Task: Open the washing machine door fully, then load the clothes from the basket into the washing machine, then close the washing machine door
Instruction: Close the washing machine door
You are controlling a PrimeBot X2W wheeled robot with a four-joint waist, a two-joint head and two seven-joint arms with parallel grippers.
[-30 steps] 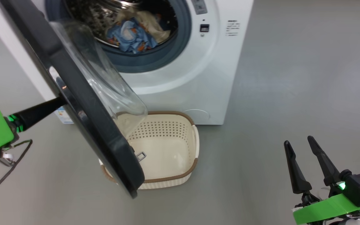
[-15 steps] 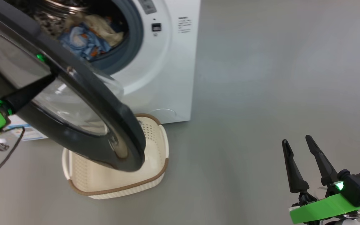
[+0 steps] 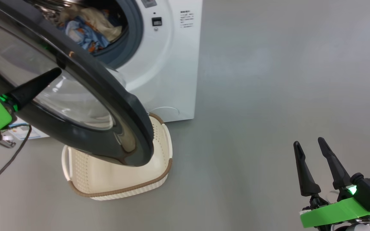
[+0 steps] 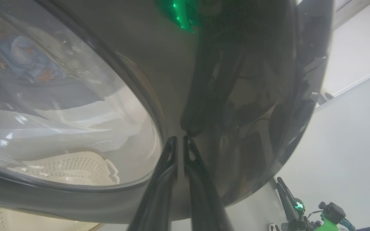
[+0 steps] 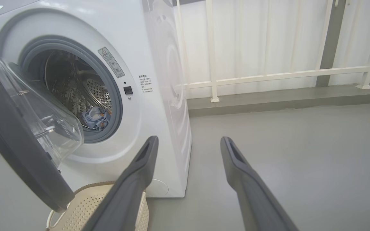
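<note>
My closed, empty left tool (image 3: 56, 72) pushes the stiff, glossy washing machine door (image 3: 120, 106) on its black rim; right tool (image 3: 308, 141) spread, empty.

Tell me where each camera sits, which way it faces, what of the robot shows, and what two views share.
Head view: on the head, facing down at washing machine door and basket; left tool, right tool.
Left wrist view: left wrist, facing the door's outer face; shut left tool.
Right wrist view: right wrist, facing the washing machine; open right tool.
Shared: clothes in head and right wrist views.
</note>
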